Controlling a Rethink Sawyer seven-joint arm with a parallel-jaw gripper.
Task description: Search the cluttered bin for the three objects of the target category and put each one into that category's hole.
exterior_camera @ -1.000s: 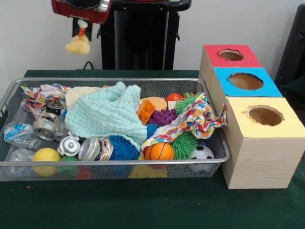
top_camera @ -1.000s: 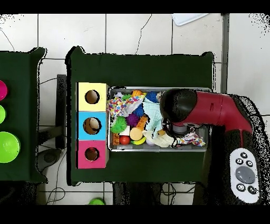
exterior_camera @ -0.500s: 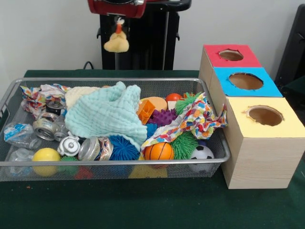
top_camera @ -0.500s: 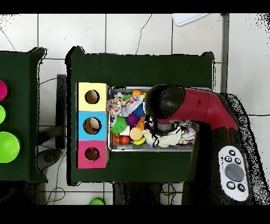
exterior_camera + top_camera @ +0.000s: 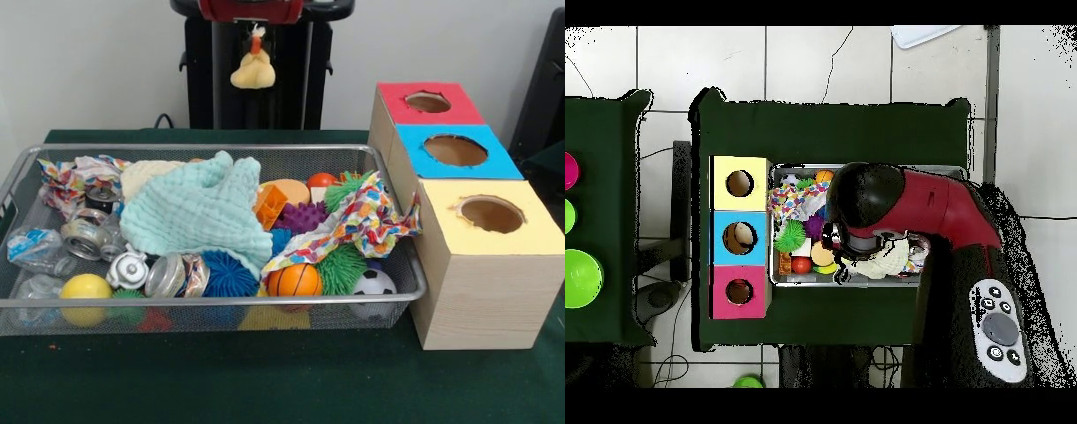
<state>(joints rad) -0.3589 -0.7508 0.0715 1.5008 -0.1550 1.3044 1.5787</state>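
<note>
hanging by its orange beak end from the gripper (image 5: 254, 31), the yellow duck (image 5: 252, 72) is held clamped high above the cluttered bin (image 5: 388, 231), clear of the clutter, presumably for carrying to the red-topped hole (image 5: 428, 102), well apart to one side. in the overhead view the duck and jaws are hidden under the arm (image 5: 905, 205); a pale object inside the blue-topped hole (image 5: 740, 238) is shown only there

A: Even, soft indoor light; the dark green cloth surface (image 5: 265, 380) carries only a faint shadow under the silver wire-mesh basket (image 5: 212, 302).

B: Agreed. Slight softness throughout the front view. From overhead, the pale tiled floor (image 5: 815, 65) looks bright, almost washed out.
</note>
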